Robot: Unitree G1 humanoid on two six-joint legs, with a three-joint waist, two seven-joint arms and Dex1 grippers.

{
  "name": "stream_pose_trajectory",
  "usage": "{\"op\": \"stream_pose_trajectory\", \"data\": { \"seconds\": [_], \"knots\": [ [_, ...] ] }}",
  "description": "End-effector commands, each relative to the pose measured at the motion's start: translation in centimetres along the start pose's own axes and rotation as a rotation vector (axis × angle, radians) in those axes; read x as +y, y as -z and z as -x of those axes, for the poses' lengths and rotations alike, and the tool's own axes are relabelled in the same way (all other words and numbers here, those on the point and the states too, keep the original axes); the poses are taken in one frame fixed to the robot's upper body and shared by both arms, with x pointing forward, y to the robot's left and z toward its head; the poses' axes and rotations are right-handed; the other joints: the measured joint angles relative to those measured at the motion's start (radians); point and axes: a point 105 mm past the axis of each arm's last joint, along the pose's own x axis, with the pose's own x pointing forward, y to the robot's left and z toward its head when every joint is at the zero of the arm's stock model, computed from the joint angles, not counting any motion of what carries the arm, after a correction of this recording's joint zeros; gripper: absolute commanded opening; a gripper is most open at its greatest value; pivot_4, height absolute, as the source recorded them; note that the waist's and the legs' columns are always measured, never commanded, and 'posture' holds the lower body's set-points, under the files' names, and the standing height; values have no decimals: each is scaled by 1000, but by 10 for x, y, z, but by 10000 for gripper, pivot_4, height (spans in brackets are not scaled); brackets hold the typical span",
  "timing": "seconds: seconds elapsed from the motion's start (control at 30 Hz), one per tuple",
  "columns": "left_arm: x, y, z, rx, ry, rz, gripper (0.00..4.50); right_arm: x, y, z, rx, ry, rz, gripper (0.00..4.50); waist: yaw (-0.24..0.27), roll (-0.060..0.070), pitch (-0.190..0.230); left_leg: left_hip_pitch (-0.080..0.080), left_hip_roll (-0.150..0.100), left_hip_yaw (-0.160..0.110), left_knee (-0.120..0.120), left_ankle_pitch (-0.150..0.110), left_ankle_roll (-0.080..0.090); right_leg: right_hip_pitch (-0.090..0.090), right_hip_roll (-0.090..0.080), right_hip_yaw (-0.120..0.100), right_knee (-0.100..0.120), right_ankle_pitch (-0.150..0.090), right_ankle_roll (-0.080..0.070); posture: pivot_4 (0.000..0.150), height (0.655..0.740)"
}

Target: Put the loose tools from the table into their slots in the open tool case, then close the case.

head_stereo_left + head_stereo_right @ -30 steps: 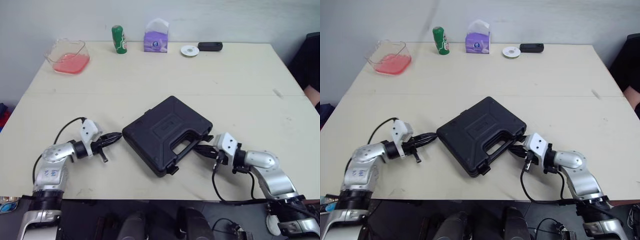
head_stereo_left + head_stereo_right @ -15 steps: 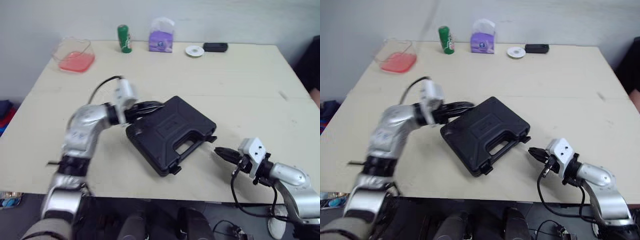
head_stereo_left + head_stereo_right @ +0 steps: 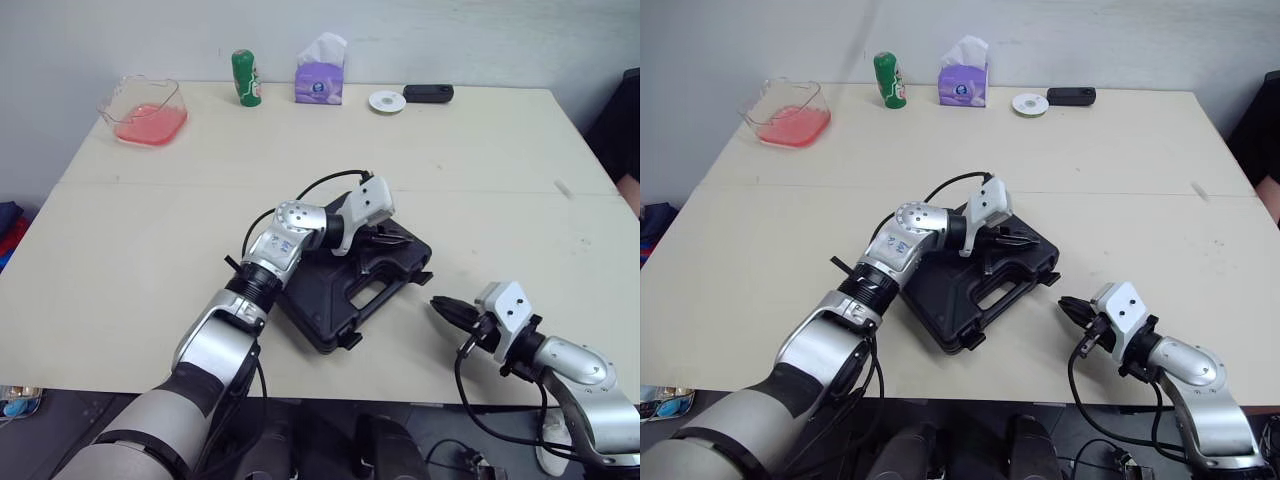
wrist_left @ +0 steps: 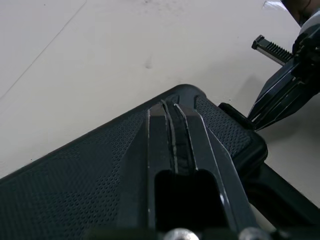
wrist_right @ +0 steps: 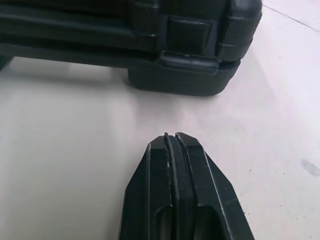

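Since a second ago the left arm has swung in from the side of the case and now reaches across the top of it, while the right arm has drawn back from the handle edge toward the near side of the surface (image 3: 150, 250). The black tool case (image 3: 315, 300) lies flat and shut in the middle, set slantwise, its long handle edge turned toward the robot's right. The left pincer (image 3: 392, 237) hangs low over the lid near the far end of that edge, fingers pressed together and holding nothing; whether it actually bears on the lid I can't make out. The right pincer (image 3: 445, 307) is likewise closed and empty, resting just above the surface, apart from the case, its tip aimed straight at the handle edge, where a latch (image 5: 187, 31) shows. No loose tools are to be seen near the case. If any step is left, my guess is that it is securing the latches. The right pincer is better placed for that, since the latch edge faces it, while the left sits above, able to steady the lid.
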Motion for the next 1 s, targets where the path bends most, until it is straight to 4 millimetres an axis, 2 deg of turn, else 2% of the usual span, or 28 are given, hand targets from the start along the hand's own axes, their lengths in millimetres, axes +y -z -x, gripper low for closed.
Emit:
{"op": "stream_pose_trajectory", "data": {
  "seconds": [0.03, 0.13, 0.27, 0.37, 0.5, 0.6, 0.8, 1.0],
  "knots": [
    [-12, 10, -8, 51, 50, 16, 0, 1, -12, 1, -40, 23, 38, 705, 0, 0, 0, 0, 0, 0, 0, 0, 0, 0, 0, 0, 0, 0, 0, 1500, 7400],
    [-17, 28, -8, 133, 56, 15, 0, 2, -13, -1, -52, 22, 36, 705, 0, 0, 0, 1, 0, 0, 0, 0, 0, 1, 0, 0, 0, 0, 0, 1500, 7400],
    [-24, 39, -9, 169, 56, 72, 0, 5, -15, -4, -61, 6, 32, 705, 0, 0, -1, 1, 0, -1, 0, 0, 0, 1, 0, 0, 0, 0, 0, 1500, 7400],
    [-29, 55, -7, 227, 57, 113, 0, 5, -15, -8, -58, -1, 37, 705, 0, 0, -2, 2, 0, -1, 0, 0, 0, 2, 0, 0, 0, 0, 0, 1500, 7400],
    [-29, 74, -1, 289, 24, 139, 0, 2, -16, -20, -51, -10, 64, 705, -1, -1, -11, 4, 0, -2, 0, 0, 0, 5, 0, 0, -2, 0, 0, 1500, 7400],
    [-30, 79, 1, 306, 13, 155, 0, 1, -16, -27, -32, -20, 103, 705, -3, -2, -14, 17, 2, -4, -3, -2, 0, 19, 0, -1, -8, 0, -1, 1500, 7400],
    [-28, 86, 6, 327, -9, 175, 0, -3, -29, -39, -76, -22, 110, 705, -4, -3, -15, 18, 2, -6, -3, -3, -1, 21, -3, 5, -8, -1, -1, 1500, 7400],
    [-30, 88, 10, 353, -4, 176, 0, -6, -37, -38, -90, -42, 159, 705, -11, -2, -15, 18, 2, -5, -3, -3, -1, 21, -2, 5, -8, -1, -1, 1500, 7400]
  ]
}}
